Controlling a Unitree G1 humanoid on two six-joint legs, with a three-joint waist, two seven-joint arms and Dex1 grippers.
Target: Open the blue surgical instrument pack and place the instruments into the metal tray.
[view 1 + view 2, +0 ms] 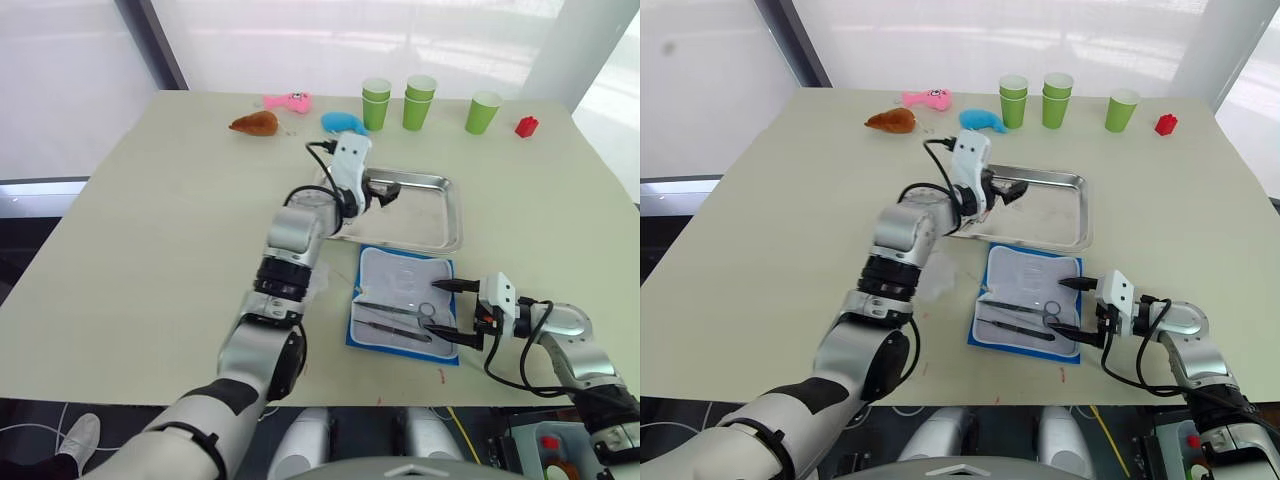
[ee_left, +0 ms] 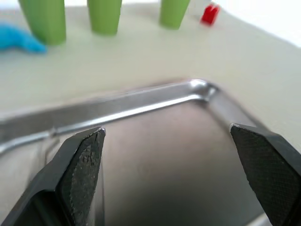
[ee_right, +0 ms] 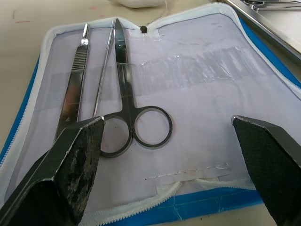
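Observation:
The blue surgical instrument pack lies open on the table in front of the metal tray, its pale lining up. On the lining rest silver scissors, a flat handle and a thin probe. My right gripper is open at the pack's right edge, level with the scissors' rings, holding nothing. My left gripper hovers open over the tray's left end, and its fingers are empty above the tray floor. A silver instrument lies inside the tray.
Three green cups and a red block stand along the far edge. A blue plush toy, a pink toy and a brown toy lie behind the tray. A white crumpled piece sits left of the pack.

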